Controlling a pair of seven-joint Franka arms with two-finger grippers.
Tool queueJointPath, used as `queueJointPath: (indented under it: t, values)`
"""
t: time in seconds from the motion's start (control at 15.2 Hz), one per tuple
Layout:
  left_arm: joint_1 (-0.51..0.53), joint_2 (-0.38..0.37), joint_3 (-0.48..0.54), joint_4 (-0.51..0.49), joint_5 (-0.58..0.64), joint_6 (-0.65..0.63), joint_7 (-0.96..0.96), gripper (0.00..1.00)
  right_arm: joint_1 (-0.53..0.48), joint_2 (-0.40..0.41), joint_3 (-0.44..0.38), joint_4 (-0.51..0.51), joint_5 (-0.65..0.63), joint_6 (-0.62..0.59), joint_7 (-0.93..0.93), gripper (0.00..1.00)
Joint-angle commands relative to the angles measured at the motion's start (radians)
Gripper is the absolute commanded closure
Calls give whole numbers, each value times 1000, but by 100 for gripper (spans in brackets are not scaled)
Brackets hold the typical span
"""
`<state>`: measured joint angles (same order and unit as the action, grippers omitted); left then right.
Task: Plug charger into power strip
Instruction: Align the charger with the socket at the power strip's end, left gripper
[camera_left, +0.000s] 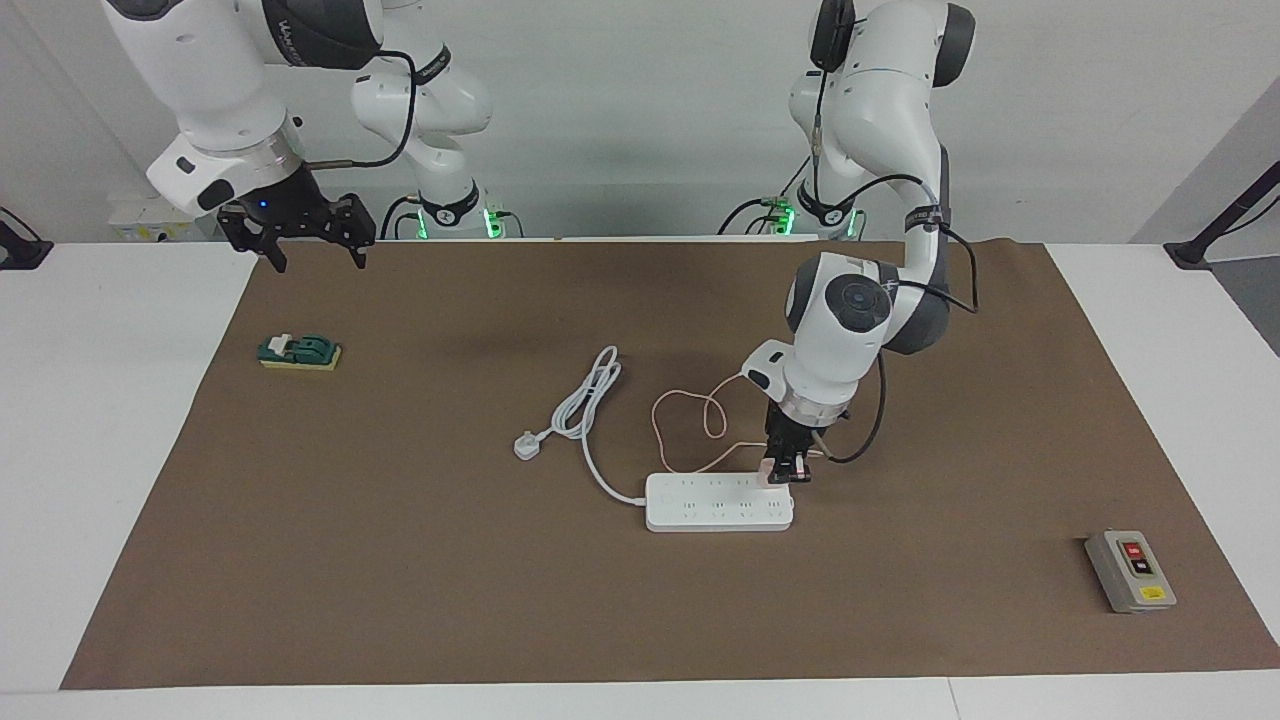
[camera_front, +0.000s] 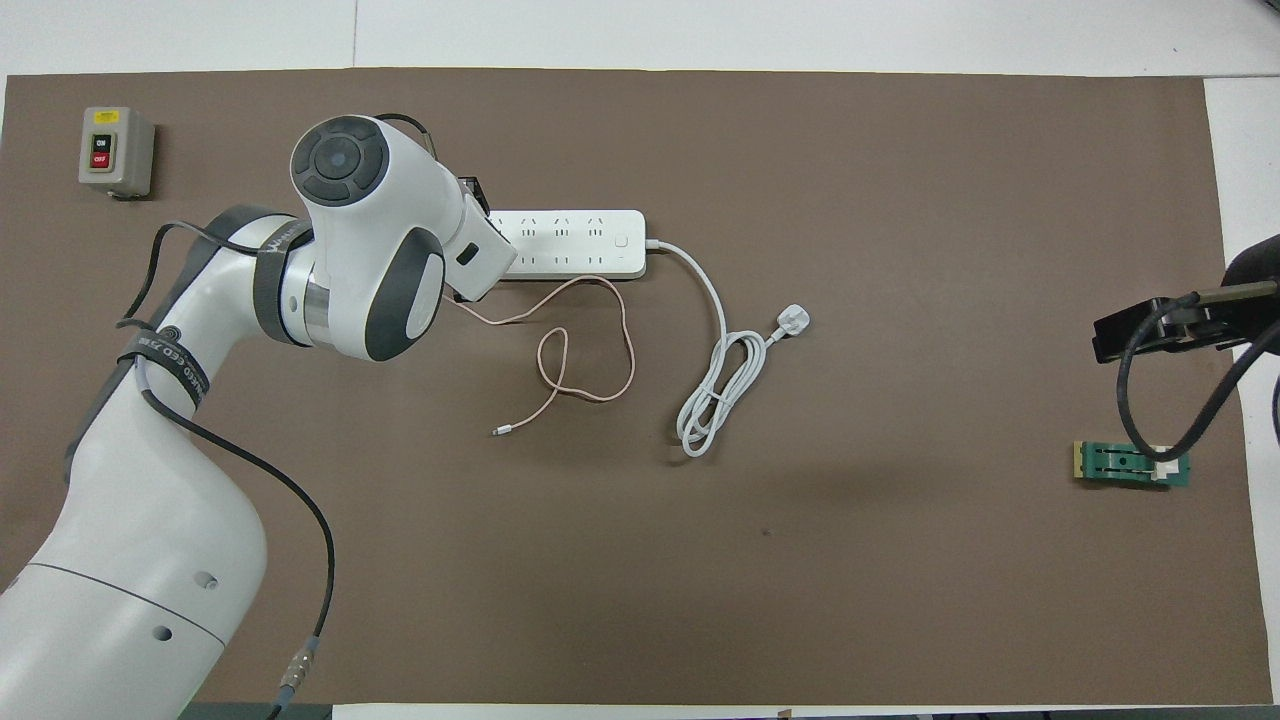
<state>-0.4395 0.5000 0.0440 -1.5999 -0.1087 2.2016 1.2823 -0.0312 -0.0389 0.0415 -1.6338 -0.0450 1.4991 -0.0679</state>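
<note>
Charger (camera_left: 768, 471) sits pinched in the left gripper (camera_left: 785, 470) over the strip's (camera_left: 718, 503) end socket nearest the left arm. Misaligned prongs could jam or shove the strip aside. Right gripper (camera_left: 312, 250) waits wide, high over the mat's corner.

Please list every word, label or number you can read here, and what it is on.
"ON": black button of the grey switch box.
"OFF": its red button.
Yellow label on that box: too small to read.
Lettering on the left arm's bands: blurred.
Power strip: no readable text.
</note>
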Motion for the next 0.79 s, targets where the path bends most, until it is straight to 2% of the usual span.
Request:
queueJointPath:
  t: [0.0, 0.2, 0.26, 0.33, 0.59, 0.72]
  values:
    - [19, 57, -13, 57, -32, -89, 38, 78, -16, -24, 4, -29, 20, 9, -13, 0]
    - [19, 103, -13, 119, -34, -134, 40, 76, -18, -24, 4, -29, 20, 9, -13, 0]
    - [18, 145, -13, 177, -34, -179, 40, 71, -16, -24, 4, -28, 20, 9, -15, 0]
    - [18, 166, -13, 205, -42, -187, 40, 69, -16, -24, 4, -29, 19, 9, -15, 0]
    - [13, 163, -10, 193, -51, -178, 75, 69, -18, -24, 4, -29, 20, 9, -13, 0]
    - [12, 163, -10, 193, -55, -175, 78, 61, -16, -24, 4, -28, 20, 9, -15, 0]
